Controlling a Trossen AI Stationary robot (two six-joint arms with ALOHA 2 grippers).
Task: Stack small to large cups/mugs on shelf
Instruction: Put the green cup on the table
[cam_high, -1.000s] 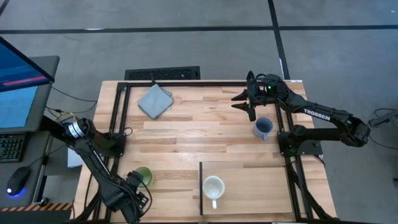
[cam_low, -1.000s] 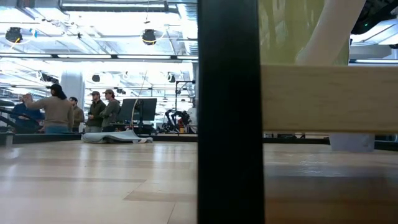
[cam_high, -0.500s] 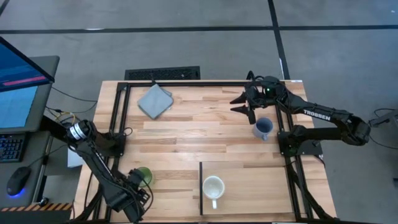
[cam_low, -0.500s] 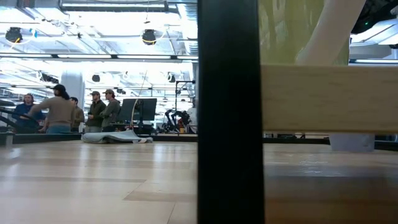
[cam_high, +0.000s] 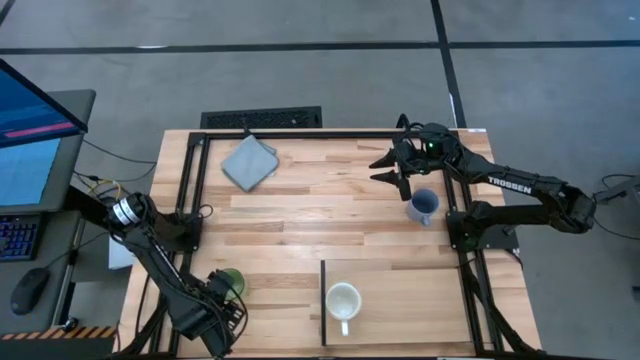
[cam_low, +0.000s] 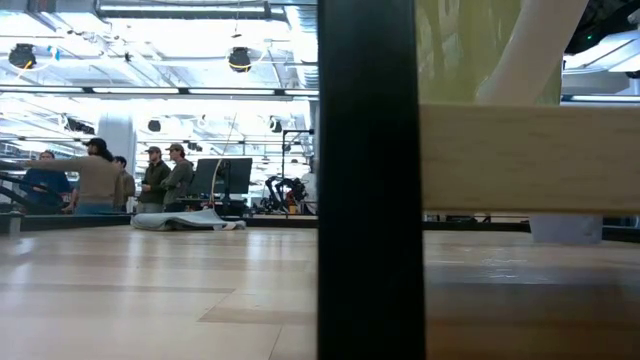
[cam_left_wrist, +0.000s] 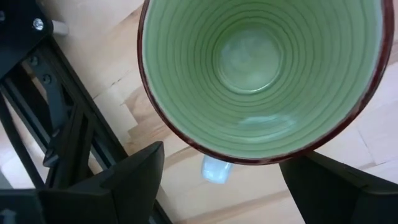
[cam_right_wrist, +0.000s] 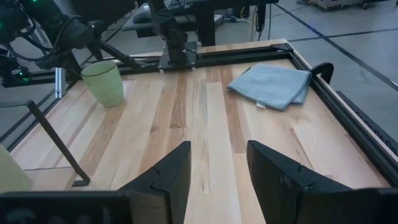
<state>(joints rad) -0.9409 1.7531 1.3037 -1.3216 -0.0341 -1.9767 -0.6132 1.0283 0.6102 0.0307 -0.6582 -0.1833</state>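
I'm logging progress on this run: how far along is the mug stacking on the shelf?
Early. Done: only the cream-white mug stands on the shelf, nothing stacked. In hand: the left gripper is down over the green mug, open fingers flanking it. Left: the blue-grey mug sits on the table beside the open right gripper.

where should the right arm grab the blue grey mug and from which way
Probably the rim of the blue-grey mug, from straight above. It stands upright, mouth open, its handle toward the table's near side, so one finger could go inside the wall. The right end effector hovers open just beyond it.
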